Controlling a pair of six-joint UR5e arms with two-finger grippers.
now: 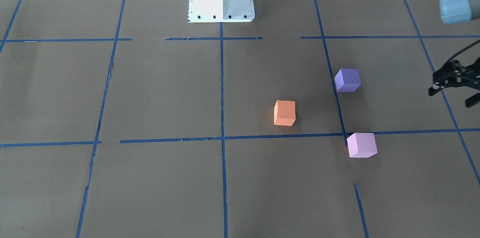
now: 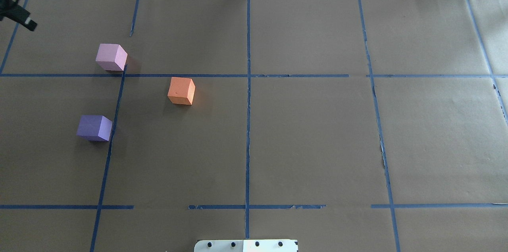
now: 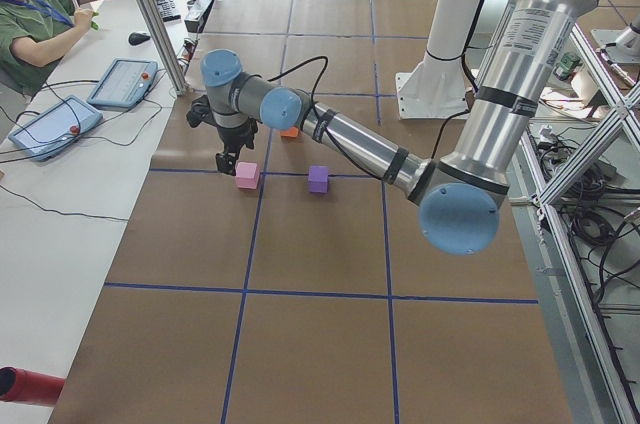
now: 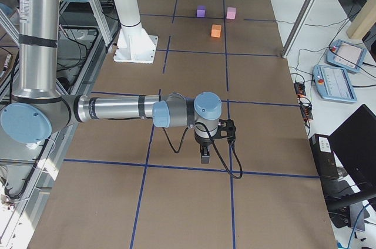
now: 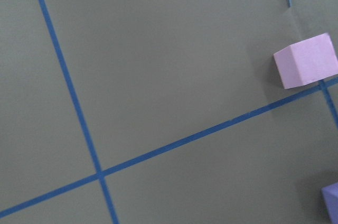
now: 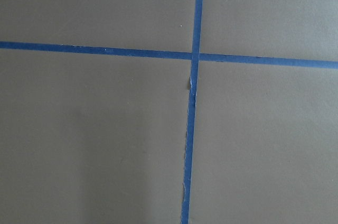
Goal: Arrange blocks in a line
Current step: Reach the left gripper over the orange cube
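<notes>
"Reaching for a first cube is judged to be the step in hand. How is it best done?"

"The layout is read first. The dark purple cube [image 1: 347, 80] and the pale pink cube [image 1: 362, 145] are set just beside the same blue tape stripe [image 1: 327, 54], well apart from each other. The orange cube [image 1: 284, 113] is set off that stripe, toward the middle of the tabletop [image 1: 150, 92]. All three are found on the robot's left half, none touching. A line is probably got most cheaply if only the orange cube is carried over and placed between the other two. A square descent is called for, with the pads set across two flat faces, not the corners, since the cube is turned slightly against the tape grid. A light pinch is advised, as the material is judged to be soft."

"And the pose of the arms?"

"The left tool [image 1: 450, 98] is held above the tabletop at the outer side of the cubes, over none of them. In its wrist view the pink cube is seen at the right edge and only a corner of the purple one at the bottom. Its fingers [image 1: 434, 90] are spread, with nothing between them. The left arm [image 3: 350, 144] is bent sharply at a raised elbow, with the wrist turned down. The right tool [image 4: 204, 154] is pointed down over a tape crossing, well apart from all the cubes. Whether it is spread or closed cannot be told."
</notes>
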